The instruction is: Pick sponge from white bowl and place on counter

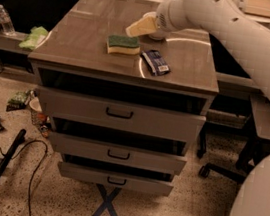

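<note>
The sponge (123,45), pale yellow foam with its dark green face up, lies flat on the grey-brown counter (83,46) near the middle. My gripper (140,27) hangs just above and behind the sponge, to its right, open and empty, not touching it. The big white arm reaches in from the upper right. The white bowl is hidden behind the wrist of the arm.
A dark blue snack packet (156,62) lies right of the sponge. A light green cloth (34,38) and a water bottle (5,20) sit on a lower shelf to the left. Three black-handled drawers (119,113) face me. A chair base (217,168) stands at the right; cables lie on the floor at the left.
</note>
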`<state>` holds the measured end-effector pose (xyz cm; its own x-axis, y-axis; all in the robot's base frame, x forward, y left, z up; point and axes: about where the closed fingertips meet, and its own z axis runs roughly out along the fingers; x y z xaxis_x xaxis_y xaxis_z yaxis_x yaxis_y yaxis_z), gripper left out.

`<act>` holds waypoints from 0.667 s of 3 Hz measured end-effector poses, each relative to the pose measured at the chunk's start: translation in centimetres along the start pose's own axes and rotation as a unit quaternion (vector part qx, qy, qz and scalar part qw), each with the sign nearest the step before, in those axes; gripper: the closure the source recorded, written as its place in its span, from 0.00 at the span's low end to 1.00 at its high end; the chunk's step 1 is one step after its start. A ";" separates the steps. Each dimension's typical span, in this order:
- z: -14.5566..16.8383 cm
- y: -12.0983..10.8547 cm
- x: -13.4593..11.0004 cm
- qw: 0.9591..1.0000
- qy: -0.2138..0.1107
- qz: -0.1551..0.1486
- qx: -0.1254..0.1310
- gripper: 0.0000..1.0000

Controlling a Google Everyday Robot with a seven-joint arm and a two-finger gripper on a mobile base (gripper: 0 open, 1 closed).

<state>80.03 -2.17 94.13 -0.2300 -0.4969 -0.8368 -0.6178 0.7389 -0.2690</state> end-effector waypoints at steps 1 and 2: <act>-5.0 -5.9 1.2 0.997 -0.033 0.058 0.033 0.00; -11.4 -13.3 3.2 0.987 -0.006 0.100 0.123 0.00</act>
